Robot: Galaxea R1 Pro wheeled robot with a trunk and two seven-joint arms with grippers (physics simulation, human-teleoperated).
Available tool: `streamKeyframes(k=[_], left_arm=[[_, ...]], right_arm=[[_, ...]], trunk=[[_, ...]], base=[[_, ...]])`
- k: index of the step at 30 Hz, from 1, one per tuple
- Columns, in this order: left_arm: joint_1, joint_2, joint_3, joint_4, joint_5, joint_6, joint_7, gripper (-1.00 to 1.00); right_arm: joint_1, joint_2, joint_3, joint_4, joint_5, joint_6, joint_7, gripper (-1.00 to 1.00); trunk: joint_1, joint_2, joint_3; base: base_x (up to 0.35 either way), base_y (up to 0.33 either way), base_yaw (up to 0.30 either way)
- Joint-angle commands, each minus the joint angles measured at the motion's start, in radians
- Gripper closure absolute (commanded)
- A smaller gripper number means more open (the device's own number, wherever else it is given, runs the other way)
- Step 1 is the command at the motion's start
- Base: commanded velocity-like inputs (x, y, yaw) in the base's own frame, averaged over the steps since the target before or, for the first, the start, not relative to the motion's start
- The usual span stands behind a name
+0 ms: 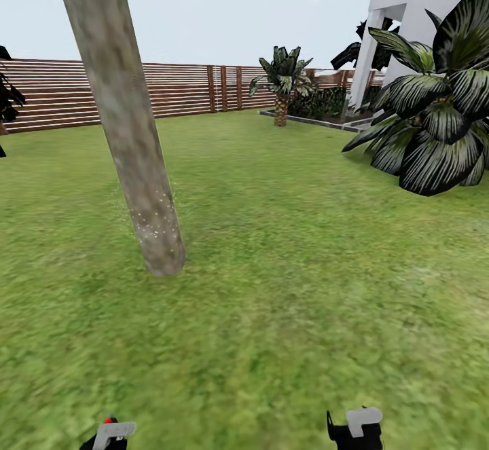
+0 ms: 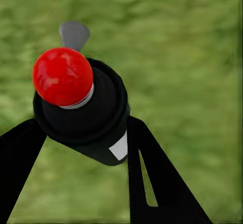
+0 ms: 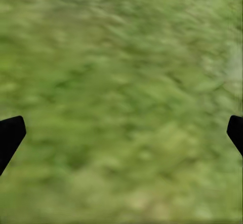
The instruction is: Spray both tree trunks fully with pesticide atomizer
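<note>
In the head view both arms sit low, the left black gripper with a grey wrist block point(image 1: 109, 436) at about 7 o'clock and the right black gripper with a grey wrist block point(image 1: 354, 429) at about 5 o'clock. The left one's two black fingers point(image 2: 152, 183) are closed against the sides of the dark, red-capped pesticide atomizer point(image 2: 83, 112). The right one's black fingertips point(image 3: 10, 135) stand wide apart with nothing between them.

I see lawn point(image 1: 285, 287); leaning tree trunk point(image 1: 129, 138) rooted in it, short palm point(image 1: 282, 87) further back
</note>
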Motion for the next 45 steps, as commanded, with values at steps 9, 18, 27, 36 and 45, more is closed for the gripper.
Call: streamKeyframes(k=[9,18,27,36,45], left_arm=[[-0.001,0.001,0.012,-0.004,0.042,-0.011,0.013,1.0],[0.002,-0.007,0.004,0.007,0.034,-0.008,0.0,1.0],[0.032,-0.009,0.005,0.006,0.037,-0.011,0.003,1.0],[0.033,-0.004,0.006,0.005,0.041,-0.011,0.003,1.0],[0.033,-0.008,0.006,0.005,0.042,-0.01,0.004,1.0]], right_arm=[[0.0,0.038,-0.01,0.003,0.002,-0.004,-0.007,-1.0],[0.0,0.035,-0.009,0.004,-0.085,-0.003,-0.007,-1.0],[0.0,0.056,-0.009,0.003,-0.088,-0.003,-0.006,-1.0],[0.0,0.057,-0.009,0.005,-0.088,-0.003,-0.007,-1.0],[0.0,0.056,-0.009,0.005,-0.088,-0.003,-0.007,-1.0]], trunk=[[0.0,0.0,0.002],[0.0,0.0,0.001],[0.0,0.0,-0.005],[0.0,0.0,-0.013],[0.0,0.0,-0.02]], base=[[0.0,0.0,-0.218],[0.0,0.0,-0.3],[-0.125,0.093,-0.282],[-0.269,0.221,-0.272],[-0.264,0.239,-0.271]])
